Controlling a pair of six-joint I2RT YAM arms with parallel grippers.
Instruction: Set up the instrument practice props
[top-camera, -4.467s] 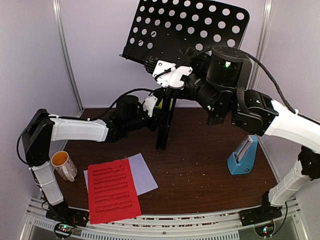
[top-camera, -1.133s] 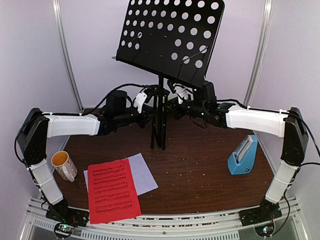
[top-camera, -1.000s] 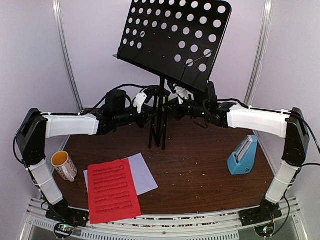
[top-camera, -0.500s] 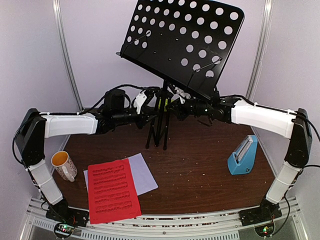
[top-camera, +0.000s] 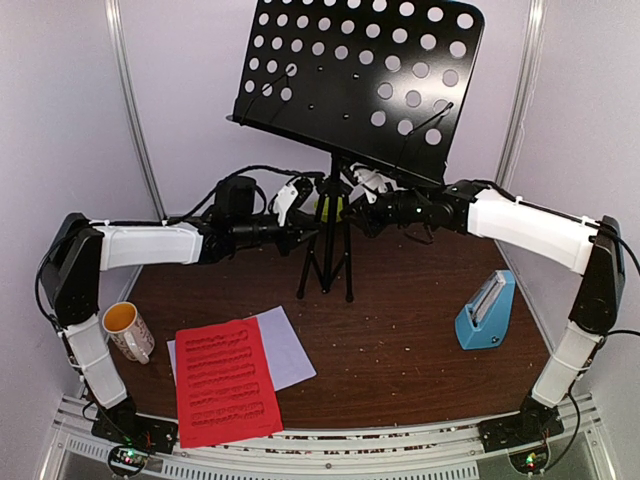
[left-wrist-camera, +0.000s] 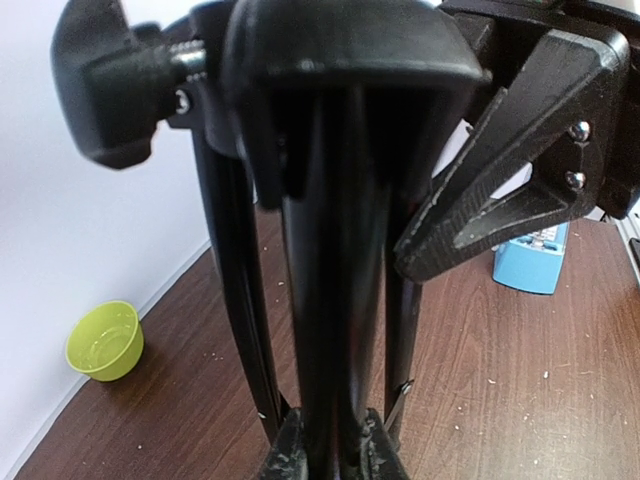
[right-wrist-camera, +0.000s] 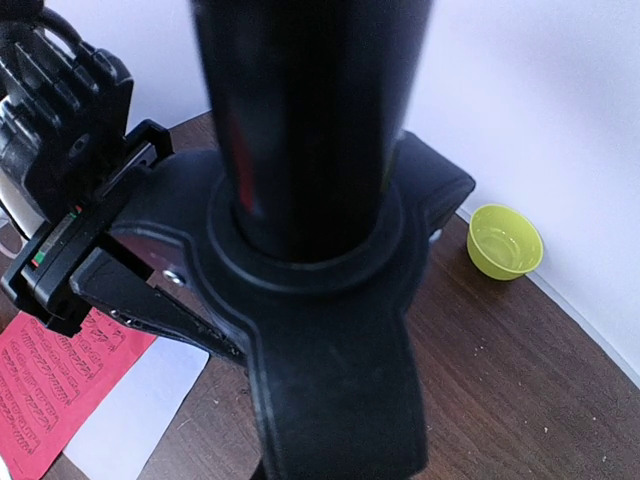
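Both left fingers (left-wrist-camera: 285, 455) and right fingers (left-wrist-camera: 480, 200) are closed on the music stand (top-camera: 360, 75), its pole between them.

Music stand (top-camera: 360, 70): black perforated-metal desk, tilted, on an upright pole with tripod legs spread.
Red sheet (top-camera: 225, 380): printed, flat, front-left of the stand, overlapping the white sheet (top-camera: 290, 345) beneath it.
Metronome (top-camera: 487, 312): blue pyramid, upright, front-right of the stand, well apart.

Counter (top-camera: 400, 345): dark brown wood-grain surface, speckled with pale crumbs. Walls (top-camera: 60, 110): plain, pale lavender-white, on three sides. Vertical metal posts (top-camera: 138, 130) at both rear corners. Ribbed aluminium rail (top-camera: 330, 447) along the near edge.
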